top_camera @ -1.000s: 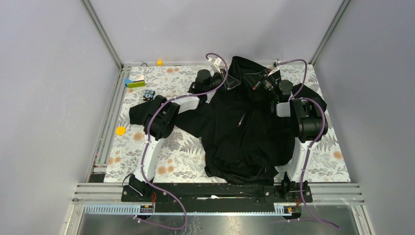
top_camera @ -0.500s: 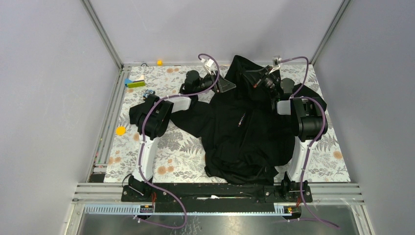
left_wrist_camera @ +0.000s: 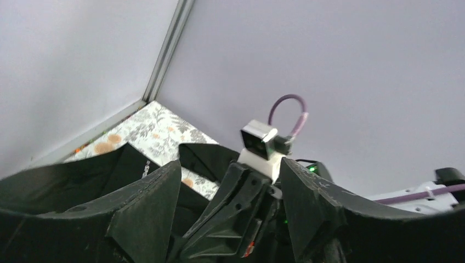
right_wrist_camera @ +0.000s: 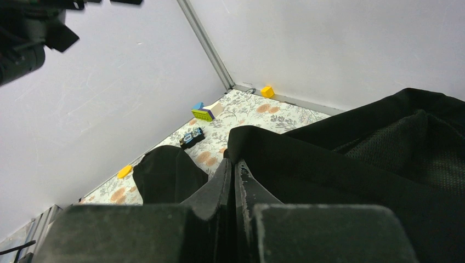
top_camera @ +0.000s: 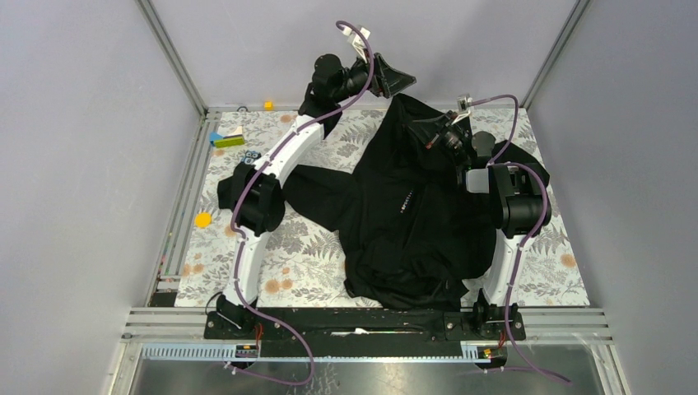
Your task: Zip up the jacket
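Observation:
The black jacket (top_camera: 411, 222) lies spread on the floral table, hood toward the back wall, with tiny marks (top_camera: 404, 202) along its centre front. My right gripper (top_camera: 430, 132) (right_wrist_camera: 234, 162) is at the collar, shut on the jacket's fabric edge (right_wrist_camera: 257, 143), which meets its fingertips. My left gripper (top_camera: 397, 81) (left_wrist_camera: 230, 164) hangs open in the air above the table's back edge, clear of the jacket, with nothing between its fingers (left_wrist_camera: 151, 200). Through that gap I see the right arm's wrist camera (left_wrist_camera: 257, 139).
A yellow cube (top_camera: 268, 104) sits at the back left, near green and blue blocks (top_camera: 224, 138). A small dark toy (top_camera: 251, 156) lies behind the jacket's sleeve and a yellow disc (top_camera: 202, 220) left of it. Grey walls close in the table.
My left gripper has opened and let go near the collar, then risen up and back toward the rear wall. The right gripper and the jacket have stayed put.

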